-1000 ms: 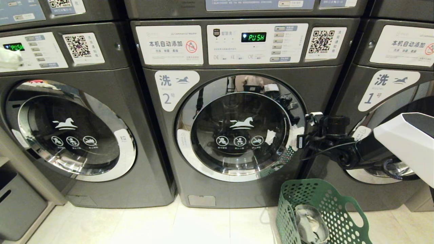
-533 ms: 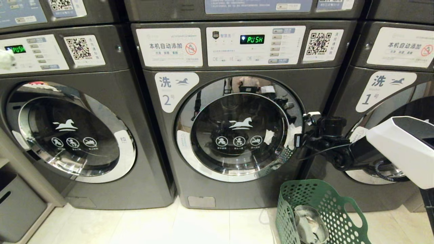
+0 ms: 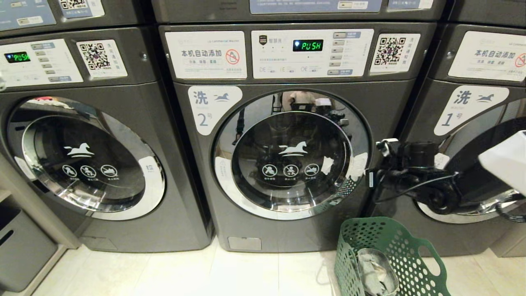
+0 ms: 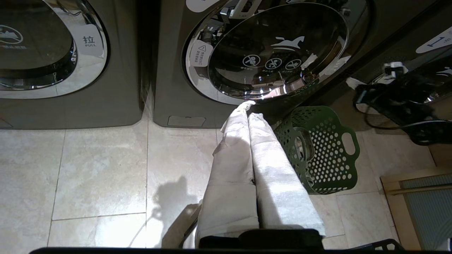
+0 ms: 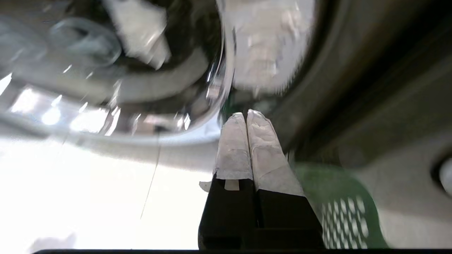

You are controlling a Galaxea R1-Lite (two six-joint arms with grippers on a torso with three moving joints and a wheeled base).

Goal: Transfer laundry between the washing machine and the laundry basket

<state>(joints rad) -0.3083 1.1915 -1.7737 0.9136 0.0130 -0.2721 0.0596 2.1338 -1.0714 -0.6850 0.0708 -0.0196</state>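
Item one: the washing machine [image 3: 287, 164], marked 2, stood with its round door shut. Item two: the laundry basket [image 3: 394, 255] sat on the floor tiles [image 3: 164, 271] before its lower right corner, the laundry [image 3: 376, 273] bundled inside. Item three: our right gripper [image 5: 245, 114], fingers pressed together and empty, hung close beside the door's right rim, above the basket. Item four: our left gripper [image 4: 247, 107], likewise closed on nothing, we noted raised over the floor, pointing toward the door.
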